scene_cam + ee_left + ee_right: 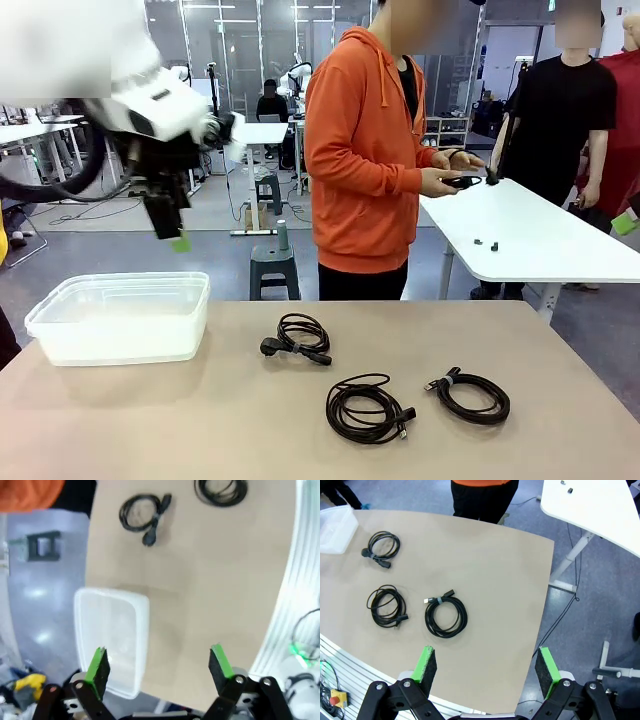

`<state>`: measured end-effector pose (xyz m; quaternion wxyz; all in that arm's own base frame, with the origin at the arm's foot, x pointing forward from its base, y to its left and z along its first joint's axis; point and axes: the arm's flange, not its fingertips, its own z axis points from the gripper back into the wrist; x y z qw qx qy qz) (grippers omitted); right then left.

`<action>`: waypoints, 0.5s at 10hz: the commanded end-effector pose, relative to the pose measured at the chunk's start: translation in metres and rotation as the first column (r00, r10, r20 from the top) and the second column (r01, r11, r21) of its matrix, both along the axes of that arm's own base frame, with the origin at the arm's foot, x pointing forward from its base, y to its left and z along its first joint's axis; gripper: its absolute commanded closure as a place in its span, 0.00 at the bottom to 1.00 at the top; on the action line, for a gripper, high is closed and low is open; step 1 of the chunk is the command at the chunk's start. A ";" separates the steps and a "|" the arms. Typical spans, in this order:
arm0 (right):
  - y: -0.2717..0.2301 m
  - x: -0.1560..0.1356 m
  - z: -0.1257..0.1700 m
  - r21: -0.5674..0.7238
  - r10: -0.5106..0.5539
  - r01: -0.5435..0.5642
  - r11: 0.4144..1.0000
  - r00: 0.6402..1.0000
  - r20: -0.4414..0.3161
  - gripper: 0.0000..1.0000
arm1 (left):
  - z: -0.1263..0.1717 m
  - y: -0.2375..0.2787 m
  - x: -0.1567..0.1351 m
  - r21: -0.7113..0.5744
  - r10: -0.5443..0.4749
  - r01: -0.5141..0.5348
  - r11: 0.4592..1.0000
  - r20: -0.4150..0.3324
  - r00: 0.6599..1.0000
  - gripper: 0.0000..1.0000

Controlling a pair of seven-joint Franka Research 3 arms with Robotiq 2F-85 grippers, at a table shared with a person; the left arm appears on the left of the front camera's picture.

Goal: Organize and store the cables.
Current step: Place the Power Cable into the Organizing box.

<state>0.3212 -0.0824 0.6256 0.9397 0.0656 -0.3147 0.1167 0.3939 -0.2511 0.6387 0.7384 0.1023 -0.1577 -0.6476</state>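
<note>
Open table point(200, 420) around 3 cables point(334, 408); bin point(120, 342) far-left.

3 coiled blk cables point(296, 338) point(368, 408) point(472, 395), 1 clear tub point(120, 342), 1 tan table point(180, 425)

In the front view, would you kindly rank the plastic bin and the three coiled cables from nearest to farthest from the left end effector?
From the left end effector:
1. plastic bin, beneath it, table's left.
2. plug cable, centre, far side.
3. middle cable, near edge.
4. right cable, farthest right.
</note>
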 end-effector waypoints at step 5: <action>0.000 0.000 0.000 0.001 0.003 -0.003 1.000 1.000 0.005 0.00 | -0.043 -0.079 0.091 0.105 -0.248 0.250 0.963 -0.032 0.968 0.00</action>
